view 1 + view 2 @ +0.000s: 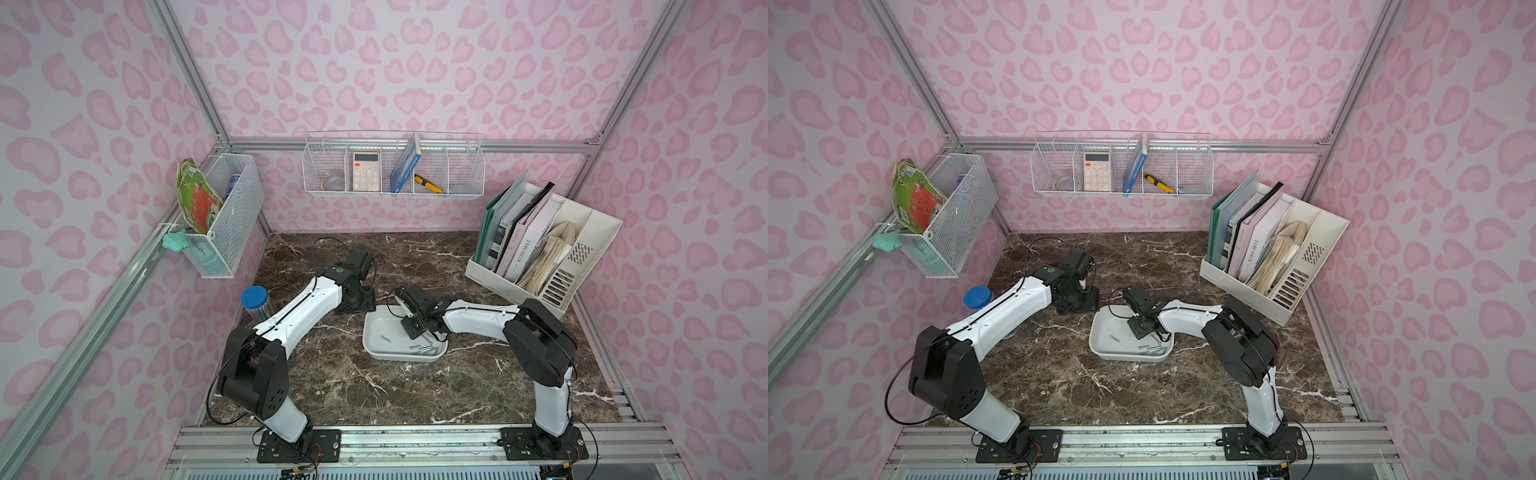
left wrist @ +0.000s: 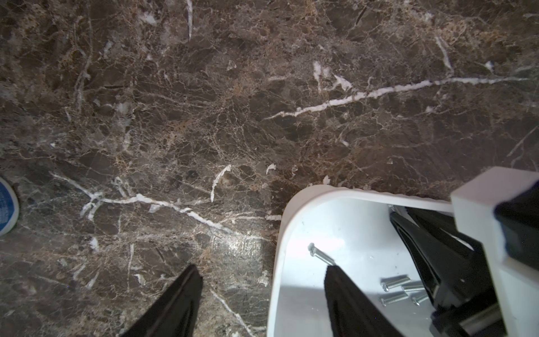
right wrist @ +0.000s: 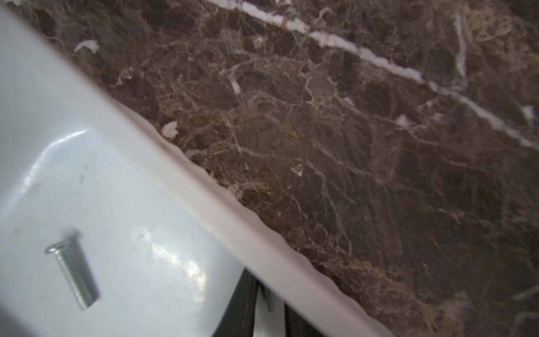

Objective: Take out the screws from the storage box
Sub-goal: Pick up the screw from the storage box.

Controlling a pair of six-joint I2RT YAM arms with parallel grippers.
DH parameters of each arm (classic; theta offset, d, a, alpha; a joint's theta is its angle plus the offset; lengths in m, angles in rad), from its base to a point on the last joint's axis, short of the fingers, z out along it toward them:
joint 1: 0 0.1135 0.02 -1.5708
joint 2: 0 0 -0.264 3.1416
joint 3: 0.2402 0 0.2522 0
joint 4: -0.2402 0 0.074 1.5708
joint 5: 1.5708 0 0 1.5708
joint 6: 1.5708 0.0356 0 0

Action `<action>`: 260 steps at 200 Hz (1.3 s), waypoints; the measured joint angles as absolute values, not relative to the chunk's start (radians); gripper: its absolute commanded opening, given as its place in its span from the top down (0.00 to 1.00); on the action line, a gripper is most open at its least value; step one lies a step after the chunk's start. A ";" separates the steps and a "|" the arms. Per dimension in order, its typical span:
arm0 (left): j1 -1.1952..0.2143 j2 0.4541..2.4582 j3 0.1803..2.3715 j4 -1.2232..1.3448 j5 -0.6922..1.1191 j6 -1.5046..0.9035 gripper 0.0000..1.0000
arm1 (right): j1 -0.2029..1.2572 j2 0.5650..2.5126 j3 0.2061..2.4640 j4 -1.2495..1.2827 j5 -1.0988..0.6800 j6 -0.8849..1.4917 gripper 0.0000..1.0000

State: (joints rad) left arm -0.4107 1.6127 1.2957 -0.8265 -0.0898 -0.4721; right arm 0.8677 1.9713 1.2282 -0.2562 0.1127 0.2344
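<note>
Marble tabletop [image 1: 374, 395], screws [image 1: 423, 348] in storage box [image 1: 386, 355], right hand [image 1: 411, 330] beside

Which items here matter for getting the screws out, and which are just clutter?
In the job: screws; storage box; right gripper, over the box.
Lying about: blue-lidded jar; file organiser; wire basket holding calculator, book, yellow cutter.

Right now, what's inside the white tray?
A lone screw, a pile of screws by the near wall, and the right gripper reaching in. Whatever lies under the gripper is covered.
</note>
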 measured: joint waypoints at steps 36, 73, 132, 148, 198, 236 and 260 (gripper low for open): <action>-0.411 1.613 1.295 -0.826 -0.089 -0.472 0.28 | 0.870 1.972 1.213 -0.234 0.121 0.235 0.82; -0.411 1.613 1.295 -0.825 -0.086 -0.472 0.28 | 0.870 1.985 1.219 -0.198 0.117 0.235 0.90; -0.411 1.615 1.295 -0.825 -0.073 -0.471 0.28 | 0.877 1.914 1.190 -0.255 0.089 0.231 0.93; -0.411 1.615 1.293 -0.819 -0.064 -0.470 0.28 | 0.878 1.876 1.183 -0.255 0.081 0.231 0.94; -0.411 1.597 1.270 -0.774 0.009 -0.464 0.28 | 0.876 1.773 1.148 -0.194 0.036 0.234 0.94; -0.411 1.581 1.253 -0.736 0.079 -0.461 0.28 | 0.856 1.708 1.110 -0.159 0.014 0.258 0.94; -0.418 1.565 1.234 -0.712 0.125 -0.457 0.28 | 0.817 1.608 1.054 -0.147 0.001 0.286 0.94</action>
